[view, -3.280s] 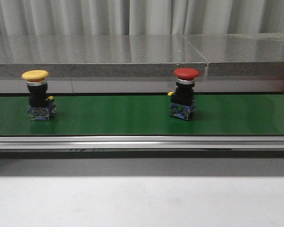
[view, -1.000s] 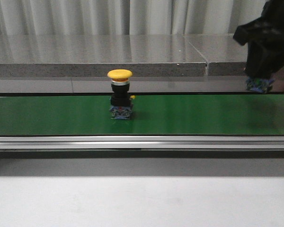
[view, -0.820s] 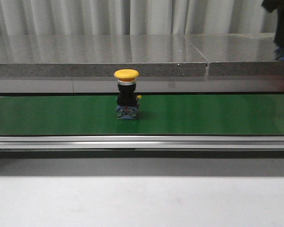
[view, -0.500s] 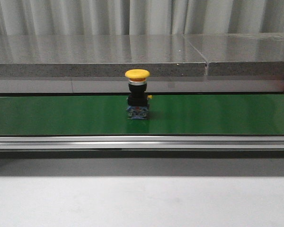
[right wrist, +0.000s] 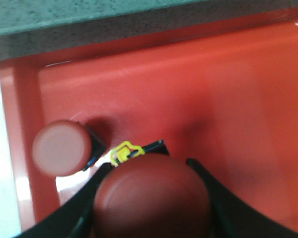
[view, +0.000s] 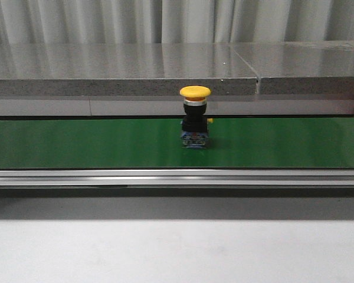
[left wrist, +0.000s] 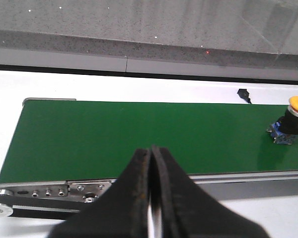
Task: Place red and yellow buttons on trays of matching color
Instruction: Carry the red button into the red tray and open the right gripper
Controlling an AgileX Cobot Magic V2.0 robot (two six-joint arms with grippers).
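Blurred and cut off at the frame edge, the right gripper (right wrist: 151, 198) seems clamped on a red button (right wrist: 151, 196) above the red tray (right wrist: 248, 114) beside another red button (right wrist: 59, 148), the left gripper (left wrist: 150, 198) is pressed closed, and the yellow button (view: 195, 116) has travelled right along the green belt (view: 94, 143).

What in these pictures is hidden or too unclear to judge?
- Red tray: right wrist view and a bit in the exterior view, cut by the frame edges.
- Held red button: body hidden under its own cap.
- Yellow tray: in no view.
- Yellow button: cap cut by the frame edge in left wrist view.
- Left gripper: fingertips together, blurred.
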